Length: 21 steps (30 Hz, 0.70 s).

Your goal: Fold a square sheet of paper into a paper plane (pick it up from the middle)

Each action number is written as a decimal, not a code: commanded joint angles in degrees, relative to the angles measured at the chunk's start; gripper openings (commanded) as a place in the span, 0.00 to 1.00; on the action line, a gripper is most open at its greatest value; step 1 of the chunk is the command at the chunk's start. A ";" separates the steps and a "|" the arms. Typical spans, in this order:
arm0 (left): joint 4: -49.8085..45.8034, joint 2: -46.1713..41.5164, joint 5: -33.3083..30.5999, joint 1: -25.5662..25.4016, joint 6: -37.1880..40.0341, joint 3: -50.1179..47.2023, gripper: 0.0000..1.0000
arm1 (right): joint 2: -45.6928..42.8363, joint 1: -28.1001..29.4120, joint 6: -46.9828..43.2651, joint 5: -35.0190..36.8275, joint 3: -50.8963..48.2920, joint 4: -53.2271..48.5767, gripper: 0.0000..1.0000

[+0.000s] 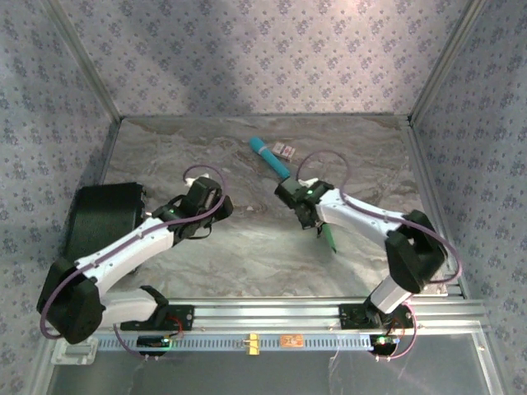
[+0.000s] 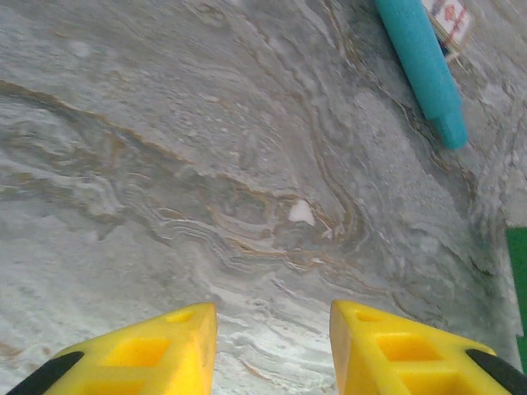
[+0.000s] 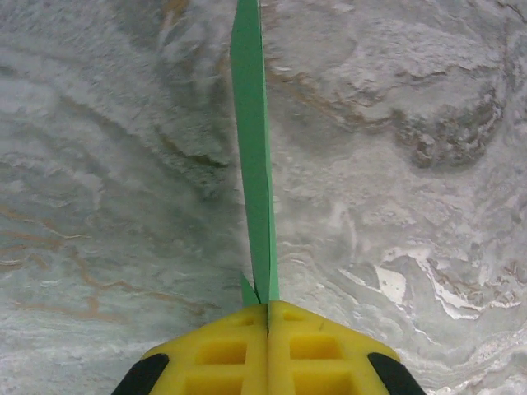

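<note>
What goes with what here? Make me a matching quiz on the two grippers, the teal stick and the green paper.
Things:
1. left gripper
2. right gripper
3. stick
4. paper

States:
a. teal, lying on the table
b. green, folded narrow, pinched at one end
c. open, holding nothing
d. shut, yellow fingers pressed together

Pairs: 1-c, 2-d, 3-a, 4-b
</note>
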 commanded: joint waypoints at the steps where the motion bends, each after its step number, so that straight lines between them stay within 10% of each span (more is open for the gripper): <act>1: -2.10 -2.94 -4.30 0.68 -2.35 -1.27 0.41 | 4.39 2.87 1.83 -0.57 4.75 -1.12 0.07; 11: -1.37 -4.48 -3.68 0.92 -2.75 -2.87 0.42 | 7.27 3.59 -1.32 -25.85 6.71 14.16 0.29; 16: 0.63 -1.04 1.10 1.04 -0.45 -1.84 0.42 | -3.45 -3.58 -1.28 -41.18 -5.78 29.24 0.47; 21: 3.04 5.17 8.71 1.07 2.04 0.94 0.41 | -13.41 -14.96 1.78 -48.91 -18.90 37.28 0.41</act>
